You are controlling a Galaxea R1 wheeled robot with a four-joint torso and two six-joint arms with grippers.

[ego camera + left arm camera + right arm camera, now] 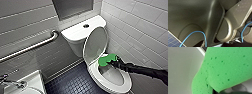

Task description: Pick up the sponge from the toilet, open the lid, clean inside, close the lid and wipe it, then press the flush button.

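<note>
Plainly at the cleaning step. Reaches in from the right with the dark right arm, over the white seat (126, 83) of the toilet (75, 47). Grips the sponge (107, 60) in the right gripper (112, 62), clamped on its near end, with the green slab sticking out toward the back of the bowl. Holds it at the rear inner edge of the bowl, just below the hinge; cannot tell from the head view whether touching the ceramic or only just beside it. Shows, through the right wrist camera, the sponge (226, 68) close up against smooth white ceramic (180, 69).

Finds the lid (96, 43) already raised, tilted back against the tank (75, 32), with the flush button (86, 25) in the middle of the tank top, well apart from the gripper. Leaves closing the lid, wiping it and flushing not yet done.

Judging from this, calls next for a sweep of the sponge round the inside of the bowl. Needs a firm squeeze to avoid losing the soft foam, a wrist kept off the seat ring, and care near the raised lid close above the gripper, to avoid knocking it forward.

Passes by the grab bar (37, 46) on the left wall, the sink (35, 80) in the near corner and the dark blue floor (72, 82), all well apart from the work.
</note>
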